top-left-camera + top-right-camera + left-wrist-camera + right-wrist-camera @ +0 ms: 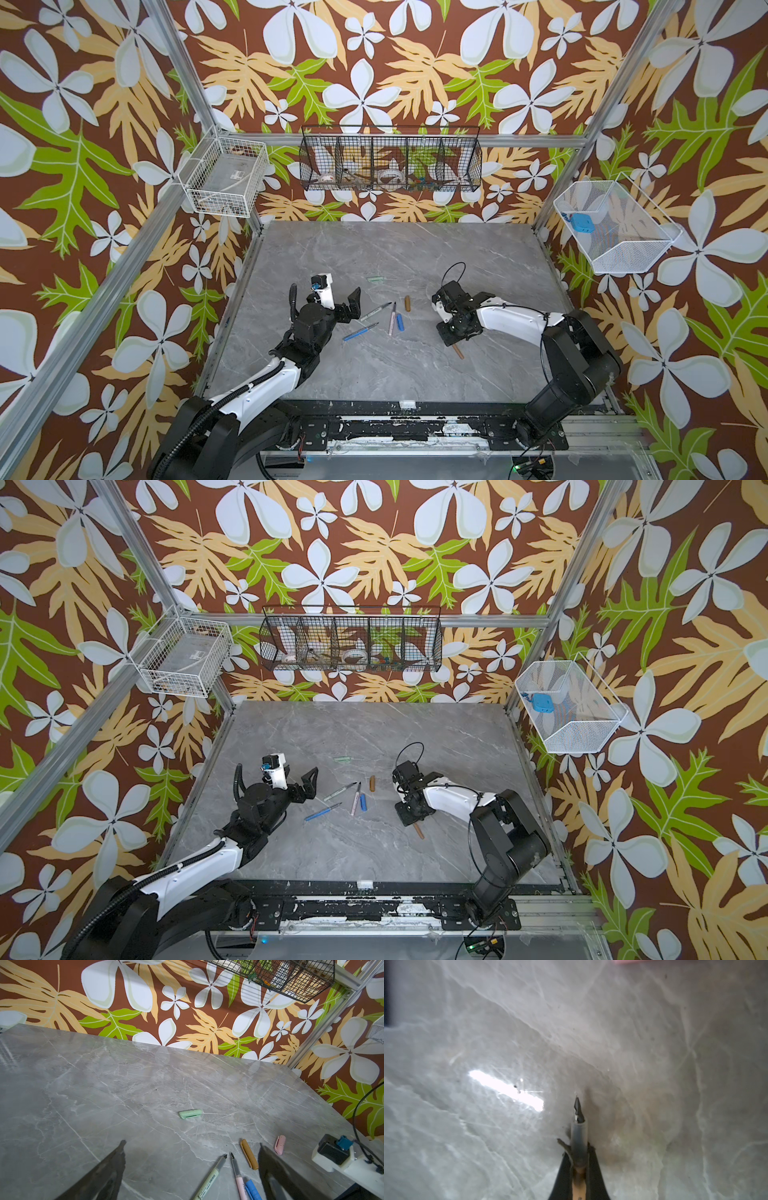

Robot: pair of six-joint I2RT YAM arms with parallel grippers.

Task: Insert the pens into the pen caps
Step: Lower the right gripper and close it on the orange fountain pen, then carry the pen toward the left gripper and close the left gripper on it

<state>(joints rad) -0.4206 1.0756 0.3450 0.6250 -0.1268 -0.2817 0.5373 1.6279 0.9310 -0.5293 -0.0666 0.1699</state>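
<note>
Thin brown pen [579, 1132] clamped in right gripper [578, 1148], nib near the grey marble tabletop [374, 382] — other pens [392, 319] and stubby plastic caps [407, 303] lie mid-table. Left gripper [354, 305] jaws wide, empty. Far half of the slab open — floral-papered walls [374, 83] close around.

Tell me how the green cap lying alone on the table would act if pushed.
The green cap lies on its side and looks round, so it would probably roll, though its clip may stop it. The table looks glossy, so it could also skid. Small and plastic, it is likely very light.
</note>
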